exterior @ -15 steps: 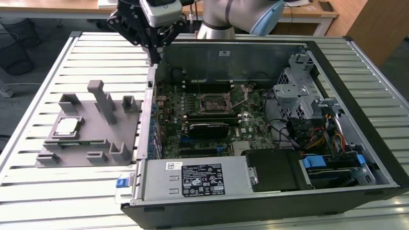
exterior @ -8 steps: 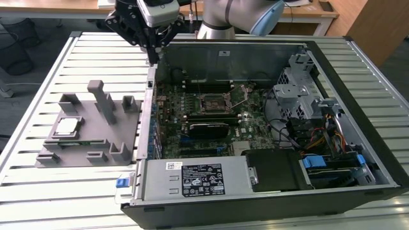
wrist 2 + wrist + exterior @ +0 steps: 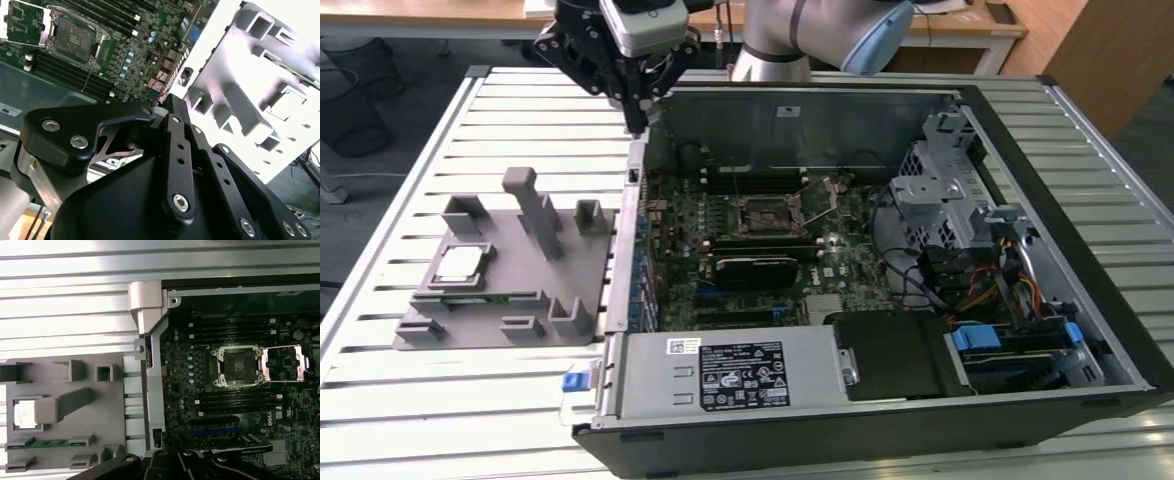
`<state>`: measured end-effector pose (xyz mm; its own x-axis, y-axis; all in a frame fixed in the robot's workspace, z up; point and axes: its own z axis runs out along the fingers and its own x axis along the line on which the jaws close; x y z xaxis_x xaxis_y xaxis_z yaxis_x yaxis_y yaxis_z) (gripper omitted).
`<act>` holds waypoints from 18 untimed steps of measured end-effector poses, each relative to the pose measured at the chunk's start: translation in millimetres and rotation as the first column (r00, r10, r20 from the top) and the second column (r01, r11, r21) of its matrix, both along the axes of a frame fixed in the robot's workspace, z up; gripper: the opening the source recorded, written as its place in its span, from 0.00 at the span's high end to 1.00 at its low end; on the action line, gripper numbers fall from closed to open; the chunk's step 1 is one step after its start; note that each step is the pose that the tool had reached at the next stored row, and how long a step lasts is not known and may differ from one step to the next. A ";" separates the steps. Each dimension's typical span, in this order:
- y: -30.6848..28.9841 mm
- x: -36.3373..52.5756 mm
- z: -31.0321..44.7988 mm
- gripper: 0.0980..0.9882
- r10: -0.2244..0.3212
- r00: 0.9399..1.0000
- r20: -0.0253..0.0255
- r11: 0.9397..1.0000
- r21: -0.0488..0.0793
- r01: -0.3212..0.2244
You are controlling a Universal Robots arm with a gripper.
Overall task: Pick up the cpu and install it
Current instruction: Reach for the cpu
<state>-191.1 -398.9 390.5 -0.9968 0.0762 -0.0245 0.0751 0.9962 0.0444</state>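
Observation:
The cpu (image 3: 460, 263) is a small square chip with a silvery top. It lies in a recess of the grey fixture (image 3: 520, 300) on the exterior view's left, outside the computer case. In the first wrist view a grey post partly covers the cpu (image 3: 22, 415). The black socket (image 3: 771, 212) on the motherboard stands open with its metal frame flipped back, as the first wrist view also shows of the socket (image 3: 236, 366). My gripper (image 3: 636, 122) hangs above the case's far left corner, between fixture and socket, shut and holding nothing. Its black linkages converge at the gripper (image 3: 169, 102).
The open computer case (image 3: 1067, 330) lies on a white slatted table (image 3: 400, 180). Inside are memory slots (image 3: 754, 180), a drive cage (image 3: 947, 190), cables (image 3: 987, 290) and a power supply (image 3: 734, 370). One tall grey post rises from the fixture.

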 end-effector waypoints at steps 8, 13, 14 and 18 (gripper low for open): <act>0.0 -3.7 -0.2 0.99 0.000 1.000 0.000 1.000 0.000 0.000; 0.0 -6.1 -0.3 0.99 0.000 1.000 0.000 1.000 0.000 0.000; 0.0 -6.6 -0.3 0.99 0.000 1.000 0.000 1.000 0.000 0.000; 0.0 -8.5 -0.4 0.99 0.000 1.000 0.000 1.000 0.000 0.000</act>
<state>-199.6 -398.9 390.0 -0.9968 0.0762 -0.0244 0.0751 0.9962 0.0443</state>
